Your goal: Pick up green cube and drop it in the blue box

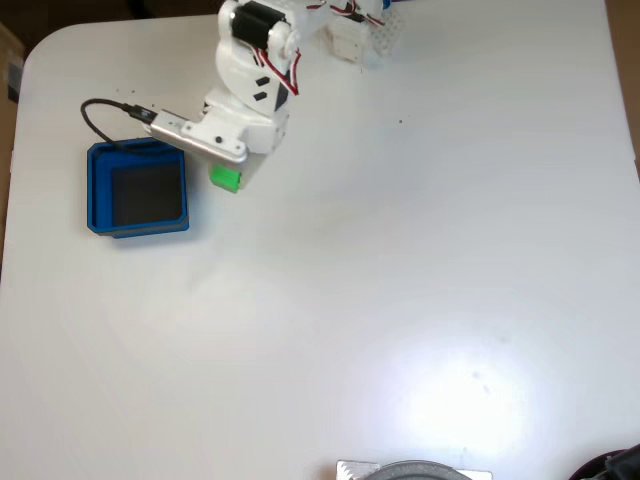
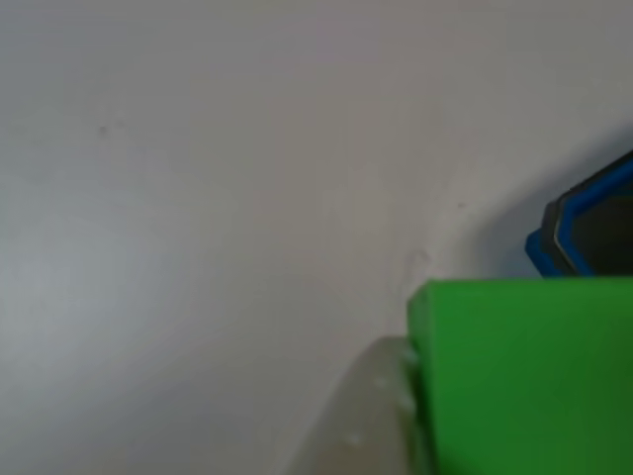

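Closest to the other view's lens, the green cube [image 2: 529, 381] filled the lower right corner, with a pale translucent finger [image 2: 361, 430] pressed against its left face. The opposite finger was out of sight, but the cube appeared pinched between the jaws and carried clear of the table. Just beyond the cube, a clipped corner of the blue box [image 2: 586, 228] showed at the right edge.

In the fixed view, the gripper [image 1: 232, 172] sat just right of the blue box [image 1: 96, 190], with the cube [image 1: 226, 179] peeking out beneath the white arm [image 1: 255, 75], near the box's right wall but not over its dark floor. A black cable [image 1: 105, 108] looped just above the box.

From here, releasing too soon would probably have dropped the cube on the table [image 1: 400, 300] outside the box, or onto the thick wall, where it could bounce away. A low carry might also have clipped the wall and shoved the box.
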